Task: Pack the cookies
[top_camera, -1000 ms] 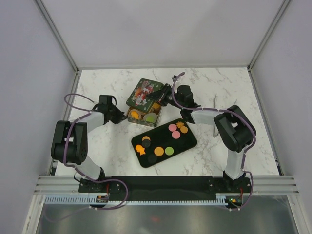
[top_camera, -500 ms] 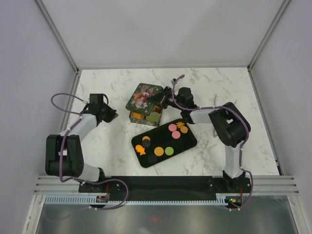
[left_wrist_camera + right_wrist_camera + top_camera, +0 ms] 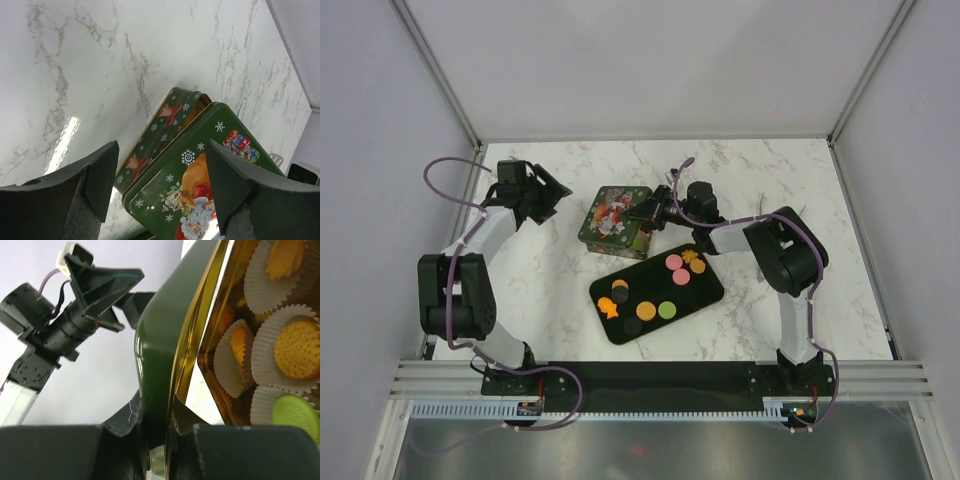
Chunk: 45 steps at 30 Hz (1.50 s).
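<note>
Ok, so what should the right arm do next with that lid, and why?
Probably ease the lid down flat onto the tin. The right gripper pinches its edge, it sits tilted with cookies showing through the gap, and the left gripper stands open, off to the side.

Roughly ten flat coloured cookies point(image 3: 667, 310) dot the black tray point(image 3: 708, 292), more in the tin point(image 3: 162, 127).
</note>
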### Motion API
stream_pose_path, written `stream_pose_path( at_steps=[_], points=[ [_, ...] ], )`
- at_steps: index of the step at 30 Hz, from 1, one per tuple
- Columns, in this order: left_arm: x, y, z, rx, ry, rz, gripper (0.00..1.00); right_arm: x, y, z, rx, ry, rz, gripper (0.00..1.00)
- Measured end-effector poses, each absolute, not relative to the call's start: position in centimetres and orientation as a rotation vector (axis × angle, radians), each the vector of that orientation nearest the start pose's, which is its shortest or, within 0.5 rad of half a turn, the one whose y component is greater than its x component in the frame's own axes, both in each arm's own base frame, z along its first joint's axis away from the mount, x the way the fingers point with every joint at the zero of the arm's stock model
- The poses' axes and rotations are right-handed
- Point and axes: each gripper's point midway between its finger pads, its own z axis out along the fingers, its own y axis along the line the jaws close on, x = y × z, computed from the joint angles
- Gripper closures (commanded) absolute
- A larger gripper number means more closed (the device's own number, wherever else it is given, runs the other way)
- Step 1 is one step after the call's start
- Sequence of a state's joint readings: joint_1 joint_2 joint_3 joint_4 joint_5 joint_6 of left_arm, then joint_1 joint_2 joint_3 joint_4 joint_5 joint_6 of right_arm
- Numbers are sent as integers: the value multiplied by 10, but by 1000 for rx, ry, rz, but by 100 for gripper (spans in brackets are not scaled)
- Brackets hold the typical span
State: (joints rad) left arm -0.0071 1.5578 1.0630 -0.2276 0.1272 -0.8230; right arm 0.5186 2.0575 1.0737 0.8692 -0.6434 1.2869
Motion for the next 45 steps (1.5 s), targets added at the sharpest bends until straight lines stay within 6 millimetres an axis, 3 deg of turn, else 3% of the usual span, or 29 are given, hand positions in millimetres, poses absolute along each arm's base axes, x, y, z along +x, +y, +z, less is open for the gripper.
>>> stream_pose_path(
  at_steps=[3, 8, 16, 32, 45],
  points=[
    [436, -68, 121, -825, 2226, -636, 17, 382, 371, 138, 204, 2062, 1798, 100],
    [436, -93, 97, -750, 2308, -762, 13, 385, 367, 135, 209, 2055, 1817, 100],
    [437, -124, 94, -633, 2329, -927, 13, 387, 363, 127, 204, 2056, 1832, 99],
    [432, -146, 85, -568, 2370, -973, 13, 396, 339, 116, 293, 2039, 1824, 91],
    [449, -167, 82, -454, 2400, -971, 13, 401, 320, 113, 350, 2002, 1834, 78]
  ],
)
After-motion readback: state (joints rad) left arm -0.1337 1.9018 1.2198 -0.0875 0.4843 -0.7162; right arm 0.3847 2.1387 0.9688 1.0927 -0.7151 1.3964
